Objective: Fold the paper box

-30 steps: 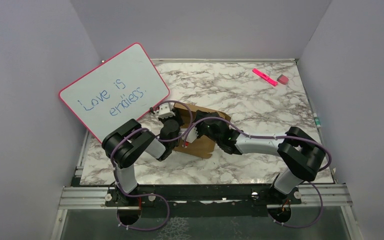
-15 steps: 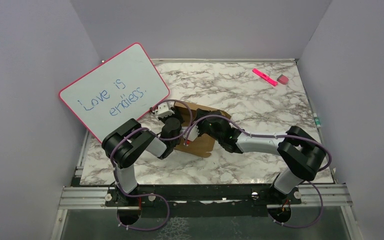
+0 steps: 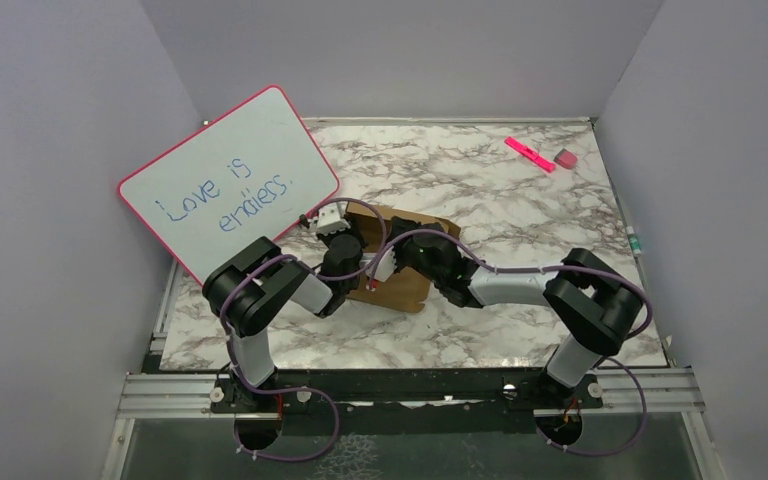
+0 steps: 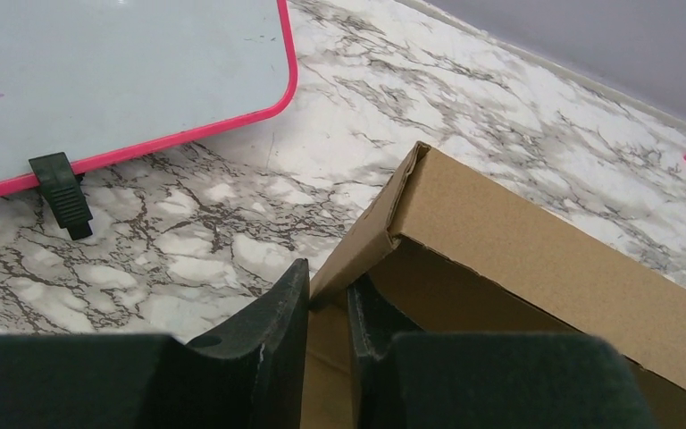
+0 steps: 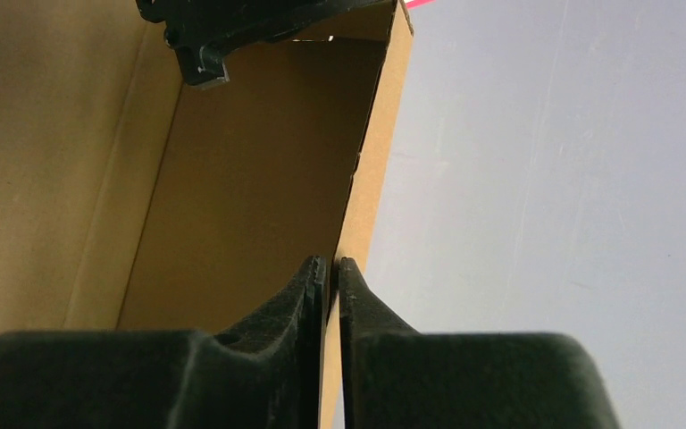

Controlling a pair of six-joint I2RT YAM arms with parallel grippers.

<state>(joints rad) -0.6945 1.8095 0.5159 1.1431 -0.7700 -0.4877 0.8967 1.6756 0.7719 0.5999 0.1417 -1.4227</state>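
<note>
Near the middle of the counter (image 3: 500, 180): paper box (image 3: 406, 290), partly erected, just right of the pink-framed whiteboard (image 3: 225, 180). The left tool (image 4: 329, 308) pinches a corner wall of the box between its fingers. The right tool (image 5: 332, 277) is clamped on the thin edge of an upright side wall, one finger inside, one outside.

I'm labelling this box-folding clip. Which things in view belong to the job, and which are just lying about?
Part of the job: paper box; left tool, closed on a box wall; right tool, closed on a box edge.
Lying about: whiteboard; pink marker; small pink block.
</note>
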